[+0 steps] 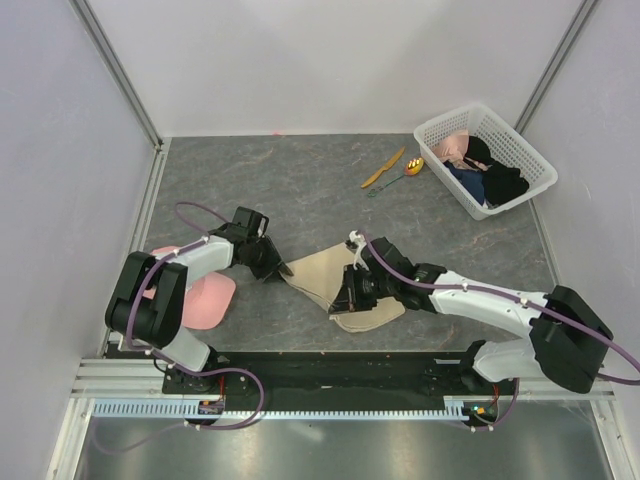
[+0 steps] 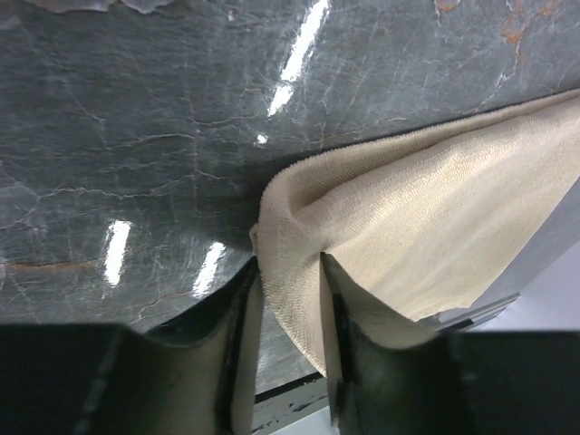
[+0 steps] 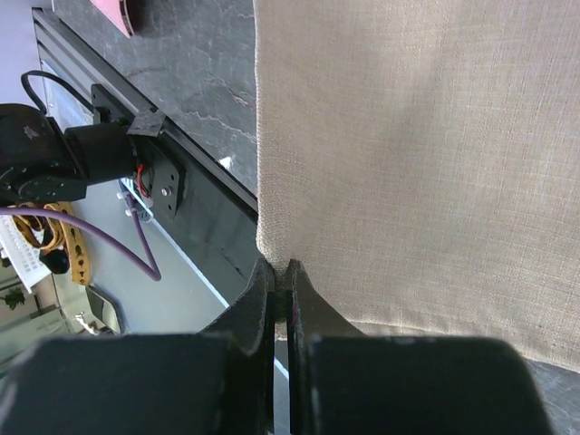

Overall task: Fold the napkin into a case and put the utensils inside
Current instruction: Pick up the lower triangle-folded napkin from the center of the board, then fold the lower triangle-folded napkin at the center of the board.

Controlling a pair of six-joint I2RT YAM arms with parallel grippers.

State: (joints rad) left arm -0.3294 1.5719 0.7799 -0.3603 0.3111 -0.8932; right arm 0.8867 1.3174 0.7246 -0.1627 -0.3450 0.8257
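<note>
The beige napkin (image 1: 330,280) lies crumpled and partly lifted near the table's front, between my two arms. My left gripper (image 1: 278,268) is at its left corner; in the left wrist view that corner of the napkin (image 2: 408,217) sits between the jaws of the gripper (image 2: 290,272), which stand partly apart with a gap beside the cloth. My right gripper (image 1: 350,290) is shut on the napkin's near edge, with the cloth (image 3: 408,136) pinched at the tips (image 3: 283,272). The orange knife (image 1: 383,168) and the green-handled spoon (image 1: 405,172) lie together at the back right.
A white basket (image 1: 520,138) holding dark and pink clothes stands at the back right, just past the utensils. A pink cap (image 1: 205,295) lies at the front left by the left arm's base. The black front rail (image 1: 320,370) runs close under the napkin.
</note>
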